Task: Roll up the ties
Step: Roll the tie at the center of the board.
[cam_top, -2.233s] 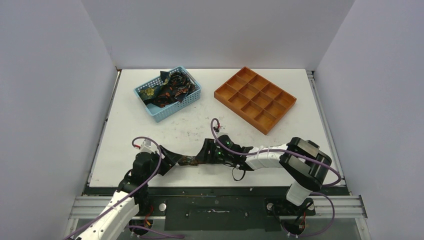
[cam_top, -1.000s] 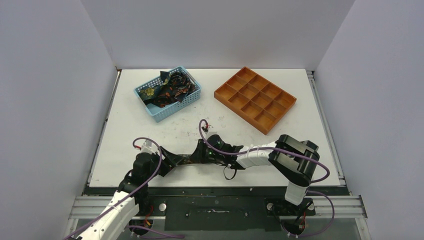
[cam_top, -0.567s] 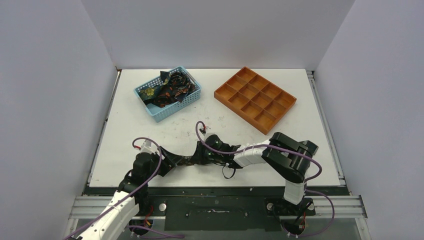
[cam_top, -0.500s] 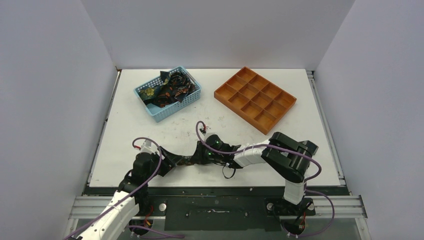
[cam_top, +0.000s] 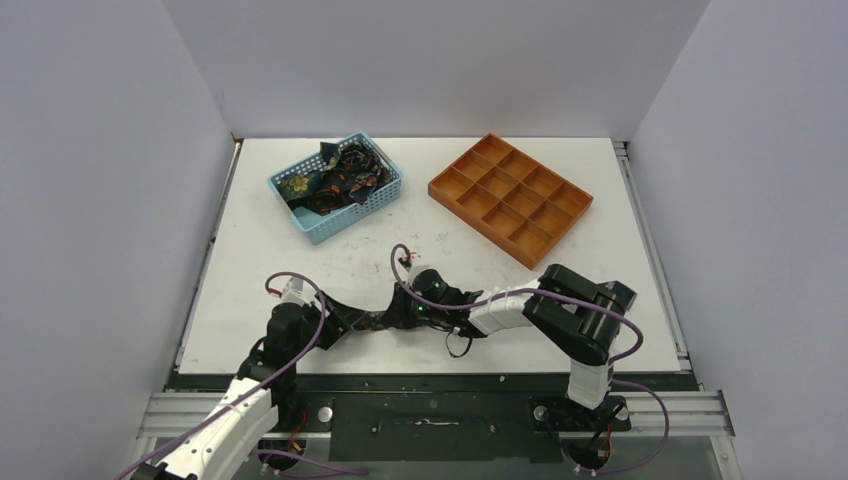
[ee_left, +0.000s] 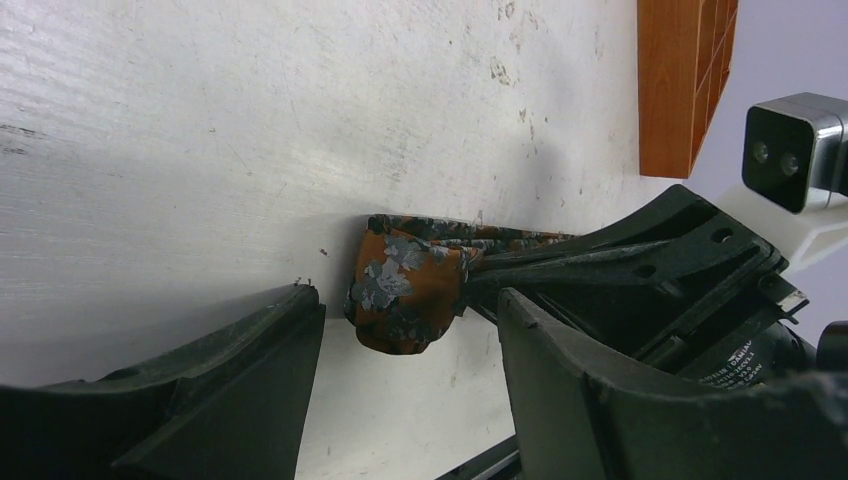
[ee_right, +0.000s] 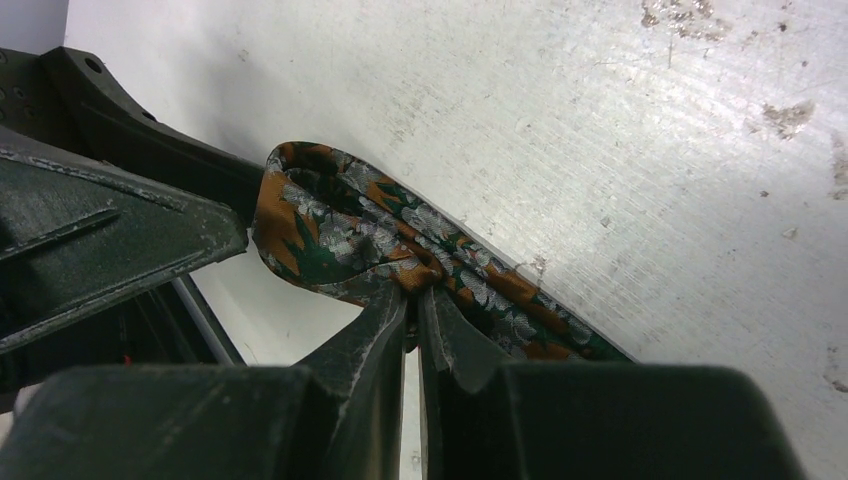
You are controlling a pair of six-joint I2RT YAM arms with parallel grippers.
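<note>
An orange, green and grey floral tie (cam_top: 379,322) lies near the table's front edge between my two arms. My right gripper (cam_top: 405,311) is shut on it. In the right wrist view the fingertips (ee_right: 398,305) pinch the bunched fabric, and a folded loop of the tie (ee_right: 335,232) sticks out beyond them. My left gripper (cam_top: 346,318) faces that loop from the left with its jaws open. In the left wrist view the tie's folded end (ee_left: 405,285) hangs just beyond the left gripper (ee_left: 408,318), touching neither finger. More ties (cam_top: 335,178) sit heaped in the basket.
A light-blue mesh basket (cam_top: 387,195) stands at the back left. At the back right lies an orange compartment tray (cam_top: 577,212), whose corner (ee_left: 685,90) also shows in the left wrist view. The table's front edge runs just below both grippers.
My right gripper has moved leftward, toward the left gripper, and shut on the tie, and its arm has folded in. The left arm has barely moved.
</note>
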